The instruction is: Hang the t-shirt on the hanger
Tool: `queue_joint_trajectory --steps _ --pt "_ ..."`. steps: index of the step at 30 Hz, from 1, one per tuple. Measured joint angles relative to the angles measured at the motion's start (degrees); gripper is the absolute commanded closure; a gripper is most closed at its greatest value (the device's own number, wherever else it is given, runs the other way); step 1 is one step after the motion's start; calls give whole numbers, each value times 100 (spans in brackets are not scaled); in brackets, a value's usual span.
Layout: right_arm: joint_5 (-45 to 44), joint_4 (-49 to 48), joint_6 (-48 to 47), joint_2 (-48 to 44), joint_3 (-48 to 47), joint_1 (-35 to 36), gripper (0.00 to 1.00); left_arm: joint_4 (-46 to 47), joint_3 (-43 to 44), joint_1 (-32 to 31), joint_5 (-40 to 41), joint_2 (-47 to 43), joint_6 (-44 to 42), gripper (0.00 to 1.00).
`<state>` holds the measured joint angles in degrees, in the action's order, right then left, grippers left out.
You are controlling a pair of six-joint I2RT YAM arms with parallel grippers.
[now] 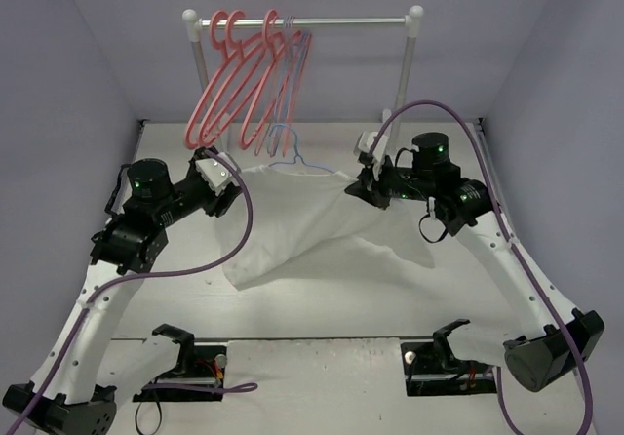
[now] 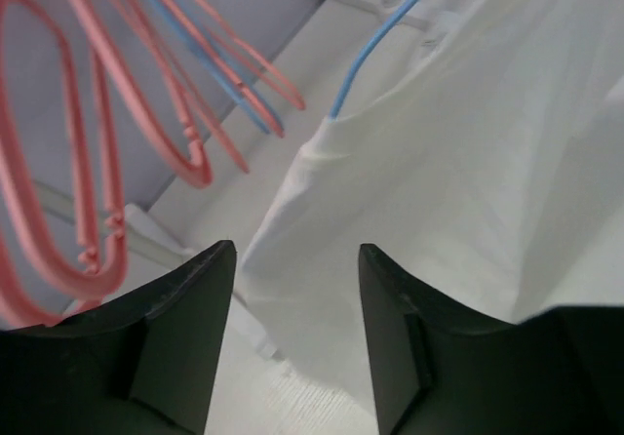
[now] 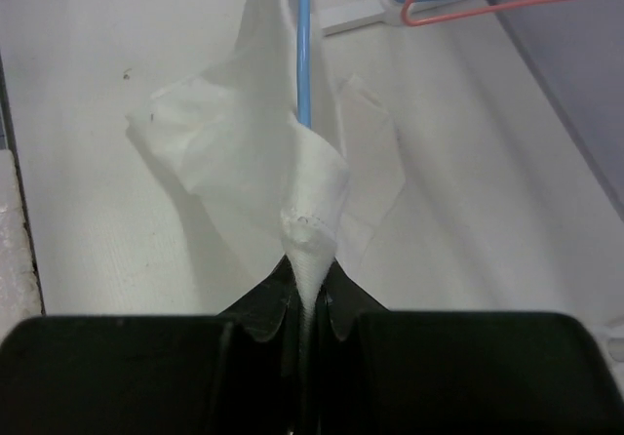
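The t-shirt (image 1: 322, 235) looks soft and limp, best taken at an edge fold, where the right tool (image 3: 308, 289) pinches it tight; the left tool (image 2: 295, 259) gapes wide, empty.

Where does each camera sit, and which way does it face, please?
Top external: above and behind, looking down at the table and rack; both arms show.
Left wrist: on the left arm; past the open left gripper, t-shirt and pink hangers.
Right wrist: on the right arm; right gripper pinching the t-shirt.
All share the blue hanger.
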<state>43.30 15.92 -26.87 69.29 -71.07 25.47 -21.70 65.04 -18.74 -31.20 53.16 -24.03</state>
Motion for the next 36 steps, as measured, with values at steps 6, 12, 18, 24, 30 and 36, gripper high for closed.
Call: queue_joint_trajectory --steps 6,12,18,24,30,36 --pt "-200 138 11 -377 -168 -290 100 -205 674 46 1028 -114 278 46" --pt "-123 315 103 -671 -1099 -908 100 -325 2095 46 2053 -93 678 46" --pt "208 279 162 -898 -2022 -1593 100 -414 2865 46 2426 -106 862 46" --pt "715 262 300 -893 -2565 -1794 100 -435 3232 46 2425 -113 971 46" --pt "1071 15 598 -1162 -1369 -1795 100 -461 3114 44 2318 -123 1089 46" --pt "1055 241 796 -1370 138 -1863 100 -446 2713 46 2037 -148 1121 46"
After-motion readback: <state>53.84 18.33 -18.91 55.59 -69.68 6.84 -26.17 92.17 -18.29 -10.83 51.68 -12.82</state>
